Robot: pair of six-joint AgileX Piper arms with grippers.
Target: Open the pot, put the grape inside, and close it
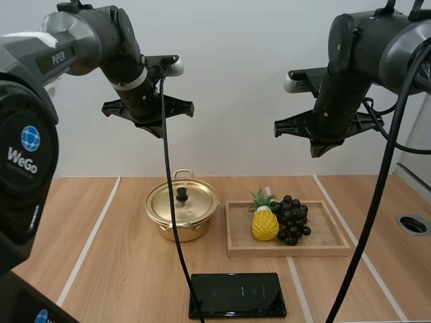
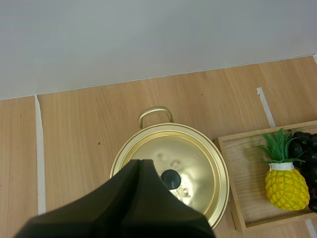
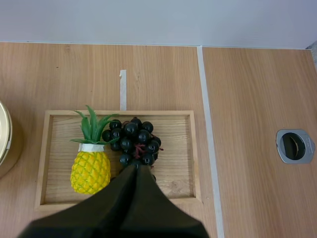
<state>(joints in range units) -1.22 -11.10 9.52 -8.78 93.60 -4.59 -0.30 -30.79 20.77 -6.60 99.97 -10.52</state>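
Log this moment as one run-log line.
pot: lid on | grapes: in wooden tray, beside pineapple | left gripper: shut, above lid | right gripper: shut, above grapes | held: nothing

place: robot lab bench | cues: taped table, plain wall (toy pineapple prop)

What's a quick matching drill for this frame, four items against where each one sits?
Items:
1. lid
2. grapes
3. pineapple
4. black tablet

Places:
a. in the wooden tray, on the side nearest the pot
b. flat on the table, in front of pot and tray
c. on the pot, closing it
d. in the tray, on the side away from the pot

Pairs: 1-c, 2-d, 3-a, 4-b
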